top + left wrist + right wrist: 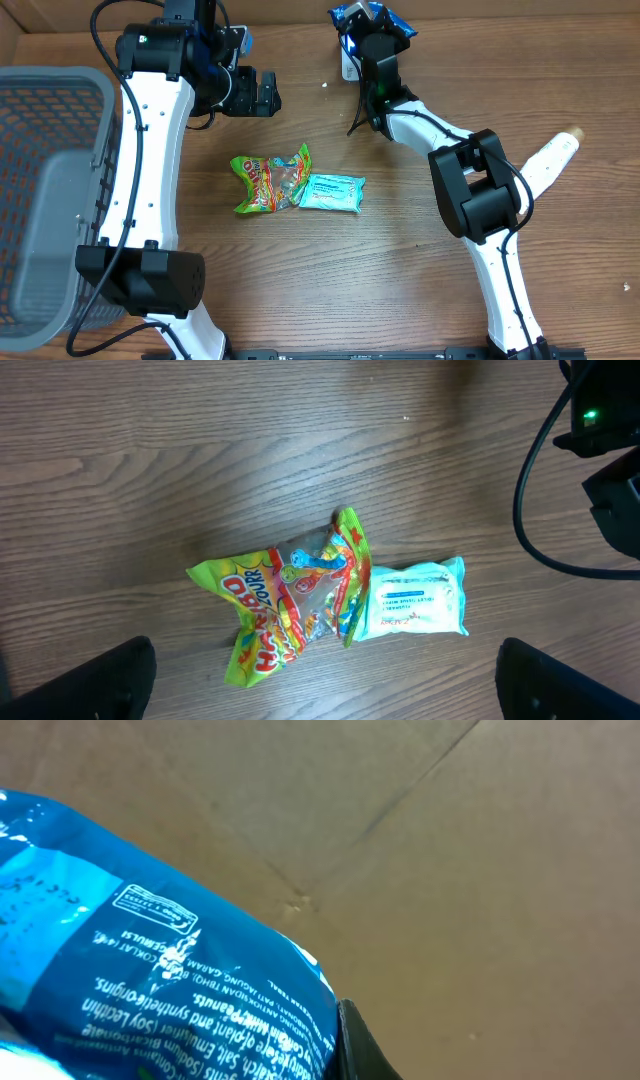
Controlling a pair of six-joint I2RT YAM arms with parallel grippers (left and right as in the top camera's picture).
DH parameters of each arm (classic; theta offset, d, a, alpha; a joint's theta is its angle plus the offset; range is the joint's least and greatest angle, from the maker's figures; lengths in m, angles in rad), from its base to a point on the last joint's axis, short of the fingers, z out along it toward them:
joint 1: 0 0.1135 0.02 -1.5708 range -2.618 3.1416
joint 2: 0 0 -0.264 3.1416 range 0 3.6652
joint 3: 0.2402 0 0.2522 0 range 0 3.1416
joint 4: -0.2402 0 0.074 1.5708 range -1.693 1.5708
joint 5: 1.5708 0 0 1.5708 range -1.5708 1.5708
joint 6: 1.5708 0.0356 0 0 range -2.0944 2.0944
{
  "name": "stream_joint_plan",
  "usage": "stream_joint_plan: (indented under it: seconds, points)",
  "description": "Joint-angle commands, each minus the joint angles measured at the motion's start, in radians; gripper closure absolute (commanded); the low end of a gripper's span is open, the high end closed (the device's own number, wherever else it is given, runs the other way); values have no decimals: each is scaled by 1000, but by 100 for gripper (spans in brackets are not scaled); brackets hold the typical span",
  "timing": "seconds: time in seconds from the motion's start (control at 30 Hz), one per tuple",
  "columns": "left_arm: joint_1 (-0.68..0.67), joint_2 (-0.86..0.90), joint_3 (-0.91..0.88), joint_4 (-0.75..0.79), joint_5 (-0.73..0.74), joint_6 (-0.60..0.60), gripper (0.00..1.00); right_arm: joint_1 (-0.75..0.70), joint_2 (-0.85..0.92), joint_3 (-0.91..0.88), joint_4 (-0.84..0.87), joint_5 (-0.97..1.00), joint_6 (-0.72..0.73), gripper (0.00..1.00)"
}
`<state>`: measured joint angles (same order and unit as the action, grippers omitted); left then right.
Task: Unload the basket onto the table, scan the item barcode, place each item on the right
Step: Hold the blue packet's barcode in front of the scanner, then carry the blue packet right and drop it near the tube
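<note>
While the gray mesh basket (40, 110) sits at the far left edge of the counter (300, 280), the left arm (150, 130) reaches over the back of the scene with its jaws spread wide and nothing between them. Its wrist camera looks straight down on two items lying on the wood: a green sour-candy bag (290, 610), crumpled and twisted, and touching its right side a pale teal wipes pack (415, 600), flat with its label up. Neither one is gripped.

Moving right, here is the action: the right arm (480, 190) stretches to the far edge, and its jaws are pinched nearly shut on a blue snack packet (378, 17), holding it up by the cardboard wall (450, 850). From the right wrist view the packet's printed back fills the lower left, ingredient text running across it, but no barcode shows in that slice. A small white shape sits just under the packet in the overhead view; what it is, I cannot tell. Further right a white tapered object (548, 162) lies alone on the wood.

So, my read: the pick is done and the item is being presented, but no scan is confirmed. The candy and the wipes look untouched.
</note>
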<state>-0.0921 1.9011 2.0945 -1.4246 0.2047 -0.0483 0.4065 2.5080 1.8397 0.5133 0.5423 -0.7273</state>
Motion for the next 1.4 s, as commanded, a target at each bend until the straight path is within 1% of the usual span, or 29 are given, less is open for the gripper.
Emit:
stream_joint_plan:
  seconds: [0.0,0.17,0.77,0.97,1.07,1.17,1.37]
  points:
    - [-6,-5,17,0,-3,19,0,-24,14,13,20,-24,77,96]
    - [-6,-5,17,0,-3,19,0,-45,19,13,-6,-44,129,96]
    - [-7,-5,17,0,-3,19,0,-47,21,13,-27,-49,183,96]
    - [-7,-5,17,0,-3,19,0,-21,-15,13,-42,22,182,96]
    - [-7,-5,17,0,-3,19,0,0,-110,13,-148,-8,190,96]
    - [-7,-5,17,0,-3,19,0,13,-207,13,-276,-35,272,96]
    - [-7,-5,17,0,-3,19,0,1,-477,13,-717,-225,564,96]
